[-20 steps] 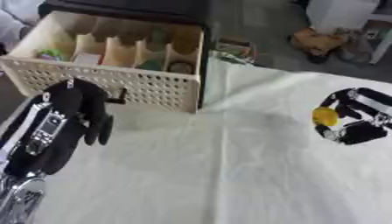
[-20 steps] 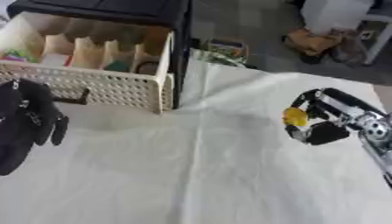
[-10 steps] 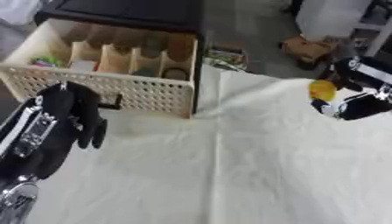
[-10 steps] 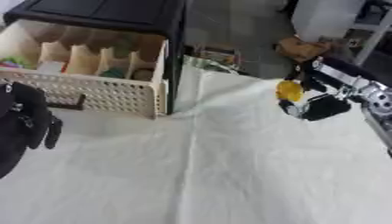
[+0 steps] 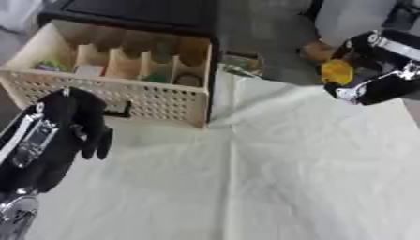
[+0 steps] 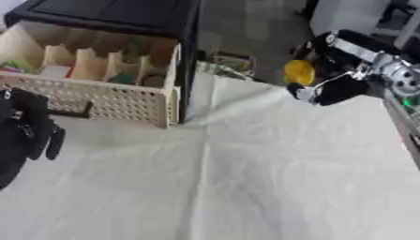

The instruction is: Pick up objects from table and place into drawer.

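The right hand [image 6: 328, 82] is curled round a yellow object [image 6: 298, 72], held above the worktop's [image 6: 271, 178] far edge. The open drawer [image 5: 123, 75] lies well to its left. Nearer it, the left hand [image 5: 70, 124] rests before the drawer, fingers relaxed, empty.

One drawer [image 5: 115, 96], pale and perforated, stands open on the table, split by upright dividers into several compartments that hold a few small items too blurred to count. One yellow object [image 6: 298, 72] shows. Two black robot hands are in view: the left hand [image 5: 70, 124] and the right hand [image 6: 328, 79]. One white cloth [image 5: 271, 178] covers the table.
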`<state>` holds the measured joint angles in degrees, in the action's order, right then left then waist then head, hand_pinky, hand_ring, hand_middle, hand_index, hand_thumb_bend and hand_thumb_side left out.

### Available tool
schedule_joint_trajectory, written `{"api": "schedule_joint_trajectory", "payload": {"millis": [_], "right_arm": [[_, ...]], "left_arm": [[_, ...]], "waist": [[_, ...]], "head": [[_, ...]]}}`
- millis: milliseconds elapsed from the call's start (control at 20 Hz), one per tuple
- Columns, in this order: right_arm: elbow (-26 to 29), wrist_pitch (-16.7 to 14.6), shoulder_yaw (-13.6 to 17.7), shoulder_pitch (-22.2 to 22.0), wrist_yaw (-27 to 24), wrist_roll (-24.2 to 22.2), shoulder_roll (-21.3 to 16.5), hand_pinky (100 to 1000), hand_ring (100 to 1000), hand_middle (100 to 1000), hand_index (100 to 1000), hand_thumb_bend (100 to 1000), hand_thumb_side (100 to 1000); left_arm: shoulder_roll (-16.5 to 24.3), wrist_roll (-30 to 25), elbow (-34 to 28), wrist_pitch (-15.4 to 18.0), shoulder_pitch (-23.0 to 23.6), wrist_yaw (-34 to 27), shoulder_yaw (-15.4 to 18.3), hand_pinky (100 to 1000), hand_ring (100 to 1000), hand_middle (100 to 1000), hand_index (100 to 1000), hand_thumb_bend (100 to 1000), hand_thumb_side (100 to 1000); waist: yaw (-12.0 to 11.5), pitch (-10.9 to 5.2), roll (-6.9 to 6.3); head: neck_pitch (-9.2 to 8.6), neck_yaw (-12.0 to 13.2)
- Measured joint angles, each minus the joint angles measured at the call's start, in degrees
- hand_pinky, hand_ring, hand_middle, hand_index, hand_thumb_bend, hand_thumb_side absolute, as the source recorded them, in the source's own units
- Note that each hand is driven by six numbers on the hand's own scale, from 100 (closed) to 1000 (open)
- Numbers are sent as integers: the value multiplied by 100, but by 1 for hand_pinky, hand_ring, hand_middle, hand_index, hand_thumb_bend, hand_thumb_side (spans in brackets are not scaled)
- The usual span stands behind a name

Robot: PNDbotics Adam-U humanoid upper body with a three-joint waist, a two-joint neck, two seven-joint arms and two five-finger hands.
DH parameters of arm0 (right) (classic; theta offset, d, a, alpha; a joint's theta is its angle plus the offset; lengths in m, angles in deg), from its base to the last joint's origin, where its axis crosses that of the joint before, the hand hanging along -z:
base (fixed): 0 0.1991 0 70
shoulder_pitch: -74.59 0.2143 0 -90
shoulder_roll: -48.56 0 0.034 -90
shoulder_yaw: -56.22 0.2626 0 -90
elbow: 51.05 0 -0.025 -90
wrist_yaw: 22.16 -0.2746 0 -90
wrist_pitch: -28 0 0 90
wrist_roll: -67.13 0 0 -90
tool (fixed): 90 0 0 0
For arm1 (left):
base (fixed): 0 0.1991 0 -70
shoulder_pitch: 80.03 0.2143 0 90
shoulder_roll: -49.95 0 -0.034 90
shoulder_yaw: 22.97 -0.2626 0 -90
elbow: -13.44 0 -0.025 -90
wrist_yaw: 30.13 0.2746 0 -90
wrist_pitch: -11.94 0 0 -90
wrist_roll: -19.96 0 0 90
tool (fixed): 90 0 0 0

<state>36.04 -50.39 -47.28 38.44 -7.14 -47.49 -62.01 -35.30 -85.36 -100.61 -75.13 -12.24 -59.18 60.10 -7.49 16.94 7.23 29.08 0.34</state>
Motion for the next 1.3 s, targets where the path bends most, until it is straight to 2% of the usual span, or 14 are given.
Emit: {"api": "schedule_joint_trajectory", "payload": {"millis": [500,1300], "right_arm": [[-472,44,-30,825,10,-42,471,706,570,100,547,288,100],[-1185,159,93,1830,370,178,1309,711,562,100,549,321,100]], "left_arm": [[0,-71,19,-146,-51,45,-49,256,213,383,642,100,545],[-10,-287,27,-319,-400,113,-247,256,211,382,639,100,517]], "waist": [[-79,23,123],[-439,303,293]], "head": [[-93,-125],[-381,-555]]}}
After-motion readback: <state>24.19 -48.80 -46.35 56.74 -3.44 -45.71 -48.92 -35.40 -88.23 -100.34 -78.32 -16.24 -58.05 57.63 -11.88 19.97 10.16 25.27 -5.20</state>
